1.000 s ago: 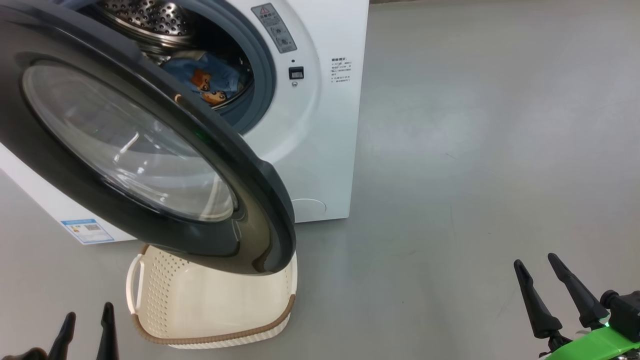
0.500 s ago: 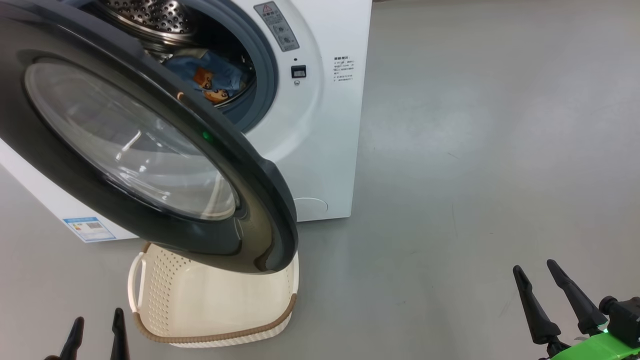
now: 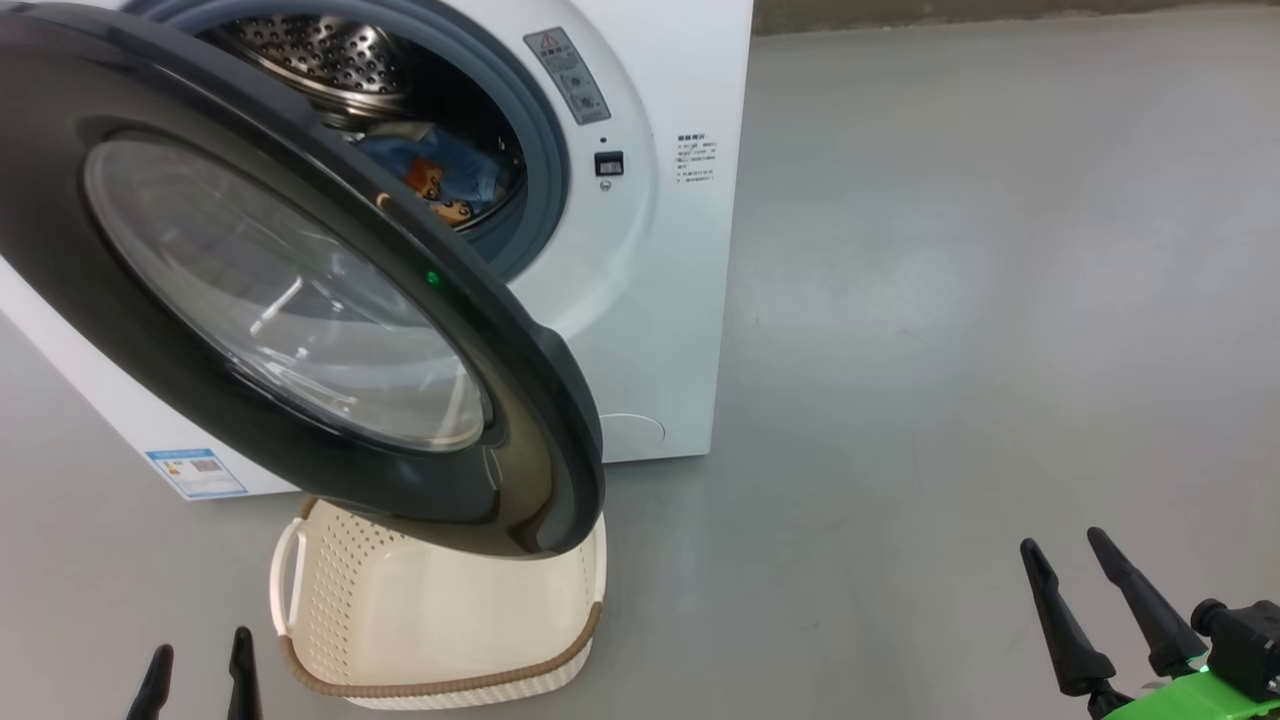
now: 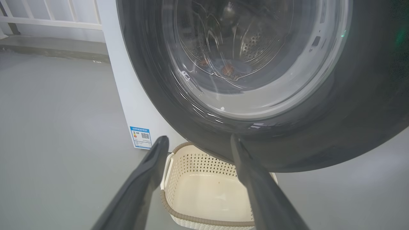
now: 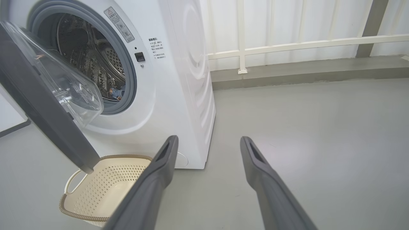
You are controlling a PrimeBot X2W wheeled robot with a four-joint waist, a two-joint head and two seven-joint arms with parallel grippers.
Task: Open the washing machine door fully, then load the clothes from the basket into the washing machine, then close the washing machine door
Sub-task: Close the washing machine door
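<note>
White washing machine: front loader standing on grey floor; steel drum exposed.
Black-rimmed door: swung wide open, glass bowl facing the drum, lower edge hanging above the basket.
Light-blue clothes: inside the drum, low down and close behind the grey gasket; orange bear print visible.
Cream basket: on the floor just before the machine, partly under the door; what shows of its inside looks empty.
Fingers, left gripper: spread apart, holding nothing, low and near the basket's left handle.
Fingers, right gripper: spread apart, holding nothing, well to the right, away from the machine.
Stage, judged: loading looks done; closing the door remains.
Risk, cloth: a fold lying on the gasket lip could be pinched and stop the latch.
Risk, push: a fingertip on the glass or glossy rim may slide off; too soft a push may leave the door unlatched.
Writing, warning sticker: red triangle, text too small to read.
Writing, small print: illegible.
Writing, energy label: blue, with a code square; no brand name readable.
</note>
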